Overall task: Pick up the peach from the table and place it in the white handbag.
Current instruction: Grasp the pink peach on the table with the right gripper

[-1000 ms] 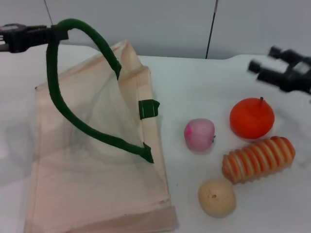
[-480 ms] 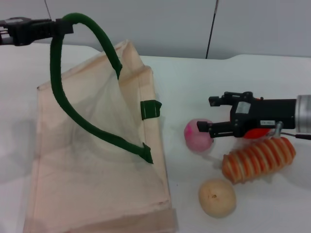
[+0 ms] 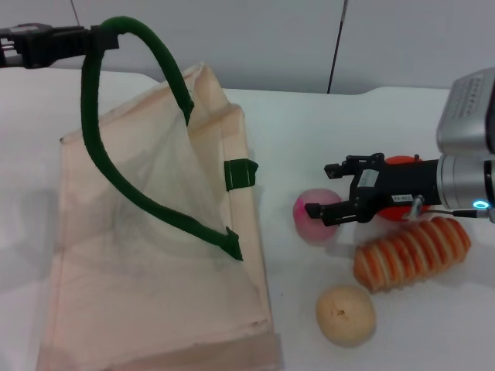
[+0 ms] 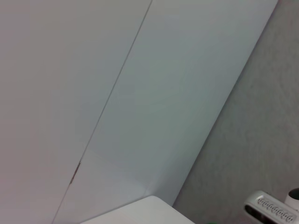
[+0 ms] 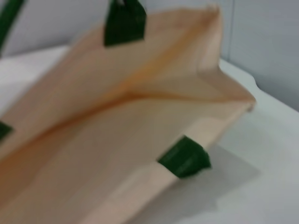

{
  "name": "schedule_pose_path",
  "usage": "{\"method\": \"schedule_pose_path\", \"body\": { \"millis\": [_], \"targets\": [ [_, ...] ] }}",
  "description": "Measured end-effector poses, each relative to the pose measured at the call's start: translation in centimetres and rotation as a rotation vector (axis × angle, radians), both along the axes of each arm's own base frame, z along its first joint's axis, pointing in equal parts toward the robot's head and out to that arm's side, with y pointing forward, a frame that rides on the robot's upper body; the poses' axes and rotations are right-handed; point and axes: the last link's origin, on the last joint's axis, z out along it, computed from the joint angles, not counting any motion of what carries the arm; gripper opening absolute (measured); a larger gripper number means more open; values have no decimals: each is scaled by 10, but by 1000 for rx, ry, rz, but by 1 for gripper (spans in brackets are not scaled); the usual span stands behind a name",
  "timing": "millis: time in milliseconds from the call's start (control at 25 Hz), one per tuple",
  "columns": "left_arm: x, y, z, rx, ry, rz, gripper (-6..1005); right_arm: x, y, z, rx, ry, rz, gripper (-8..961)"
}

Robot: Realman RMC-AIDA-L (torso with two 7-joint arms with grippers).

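Reaching from head view: right gripper (image 3: 328, 189) spread wide above the peach (image 3: 312, 218) on the table (image 3: 309, 124), no grip visible | left gripper (image 3: 73, 40) clamped on green handle (image 3: 116, 182) of white handbag (image 3: 147, 278) | left wrist: wall, table corner and a grey device | right wrist: handbag (image 5: 117, 140) mouth.

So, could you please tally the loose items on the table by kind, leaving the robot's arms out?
Round fruits: 3, the peach, the orange fruit and the beige fruit.
Ridged orange-and-cream items: 1.
Bags: 1, the white handbag.
Total: 5.
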Motion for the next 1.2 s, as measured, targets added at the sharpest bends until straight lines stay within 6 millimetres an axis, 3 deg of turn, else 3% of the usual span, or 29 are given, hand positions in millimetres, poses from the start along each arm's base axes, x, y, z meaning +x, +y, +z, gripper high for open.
{"method": "schedule_pose_path", "body": {
  "millis": [440,1200],
  "targets": [
    [0,0,-1,-1,-3,0,144,9,0,-12,-26,-141,-3,892],
    [-1,-1,-1,1,-3,5,143,9,-5,-14,-62,-154,34,838]
  ]
}}
